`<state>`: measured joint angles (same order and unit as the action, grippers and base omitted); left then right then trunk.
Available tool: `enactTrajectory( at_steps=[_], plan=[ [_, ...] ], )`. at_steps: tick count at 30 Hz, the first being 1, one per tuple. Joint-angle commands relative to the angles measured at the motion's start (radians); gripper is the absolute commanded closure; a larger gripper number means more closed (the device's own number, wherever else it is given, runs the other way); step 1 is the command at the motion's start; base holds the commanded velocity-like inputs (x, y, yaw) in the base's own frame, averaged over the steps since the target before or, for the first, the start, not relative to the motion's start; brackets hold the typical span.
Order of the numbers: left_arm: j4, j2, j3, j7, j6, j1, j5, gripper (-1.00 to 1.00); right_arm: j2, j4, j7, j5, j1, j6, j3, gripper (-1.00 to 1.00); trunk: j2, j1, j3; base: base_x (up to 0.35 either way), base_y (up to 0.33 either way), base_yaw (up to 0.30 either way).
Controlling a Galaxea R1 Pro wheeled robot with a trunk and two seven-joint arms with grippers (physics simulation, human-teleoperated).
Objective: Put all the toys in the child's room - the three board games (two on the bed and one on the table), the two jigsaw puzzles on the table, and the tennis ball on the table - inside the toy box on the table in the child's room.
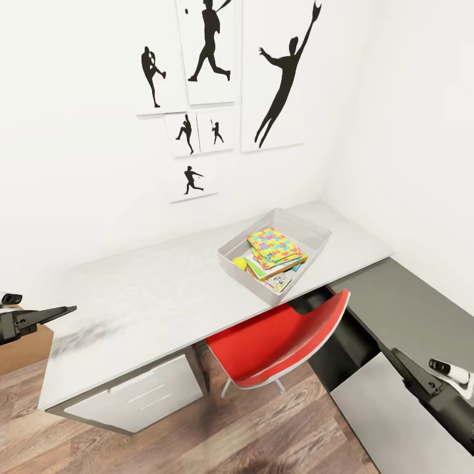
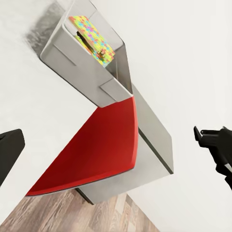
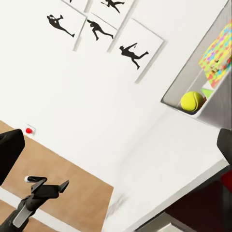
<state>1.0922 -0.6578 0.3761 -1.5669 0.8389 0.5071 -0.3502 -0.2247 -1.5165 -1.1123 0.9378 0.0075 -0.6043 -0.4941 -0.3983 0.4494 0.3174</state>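
The light grey toy box (image 1: 309, 232) stands on the table (image 1: 145, 289) toward its right end. A colourful jigsaw puzzle (image 1: 276, 247) lies on top inside it. Printed board games (image 1: 280, 282) show partly beneath the puzzle, and the tennis ball (image 1: 239, 263) sits in the box's near left corner. The toy box (image 2: 72, 58) and puzzle (image 2: 94, 38) also show in the left wrist view, the ball (image 3: 192, 101) in the right wrist view. My left gripper (image 1: 39, 319) is open and empty at the table's left end. My right gripper (image 1: 447, 375) is open and empty, low at the right. The bed is out of view.
A red chair (image 1: 283, 342) is tucked under the table just in front of the toy box. A white drawer unit (image 1: 141, 395) sits under the table's left part. The dark grey lower section (image 1: 408, 309) adjoins on the right. Silhouette posters (image 1: 283, 72) hang on the wall.
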Motion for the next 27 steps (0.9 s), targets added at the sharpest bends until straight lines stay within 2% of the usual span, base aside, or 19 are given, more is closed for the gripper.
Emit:
enactTrajectory(
  at_steps=[1,16,27],
  plan=[
    [0.000,0.000,0.000,-0.004,0.011,0.001,0.000,-1.00,0.000,-0.001,0.005,0.007,0.000,-0.008,0.001,-1.00,-0.002,0.001,0.001,0.000,0.000,-0.058],
    [0.003,-0.002,0.002,-0.004,0.013,0.000,0.002,-1.00,-0.010,0.010,0.011,0.010,0.000,-0.009,-0.002,-1.00,-0.002,0.001,-0.015,0.000,0.000,-0.198],
    [0.002,-0.013,0.026,-0.004,0.024,-0.001,0.001,-1.00,-0.006,0.024,0.007,0.007,0.000,-0.005,-0.004,-1.00,-0.002,0.001,-0.028,0.000,0.000,-0.218]
  ],
)
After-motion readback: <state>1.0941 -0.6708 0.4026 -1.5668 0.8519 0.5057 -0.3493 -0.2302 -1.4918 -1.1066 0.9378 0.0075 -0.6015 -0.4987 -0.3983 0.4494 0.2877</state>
